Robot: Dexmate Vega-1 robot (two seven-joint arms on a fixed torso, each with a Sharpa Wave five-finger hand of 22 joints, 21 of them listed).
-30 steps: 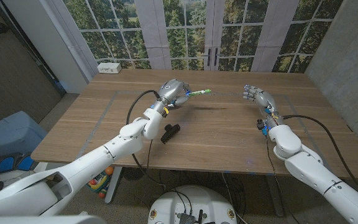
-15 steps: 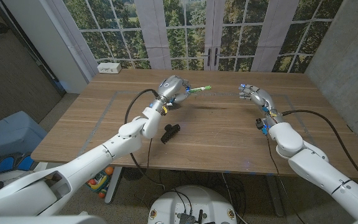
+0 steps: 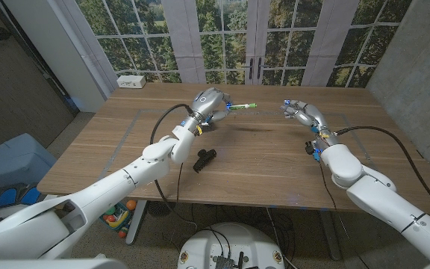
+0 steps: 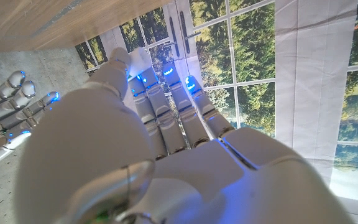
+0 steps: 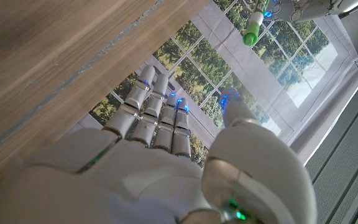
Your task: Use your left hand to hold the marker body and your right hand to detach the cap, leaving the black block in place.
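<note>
left hand (image 3: pixel 208 102) grips the marker (image 3: pixel 239 107) above the far middle of the table (image 3: pixel 260 161); right hand (image 3: pixel 298 110) empty, fingers apart, off to the marker's right.

the marker is held clear of the wood, pointing right, its green cap (image 3: pixel 249 106) sticking out of the closed fingers toward the right hand with a gap between them. in the right wrist view the marker's green end (image 5: pixel 251 32) hangs beyond that hand's outstretched fingers (image 5: pixel 156 109), not touched. in the left wrist view the left hand's fingers are curled in and the right hand (image 4: pixel 11 107) shows beyond it with fingers spread. the black block (image 3: pixel 204 158) lies on the table nearer the robot, beside the left forearm and well apart from both hands.
</note>
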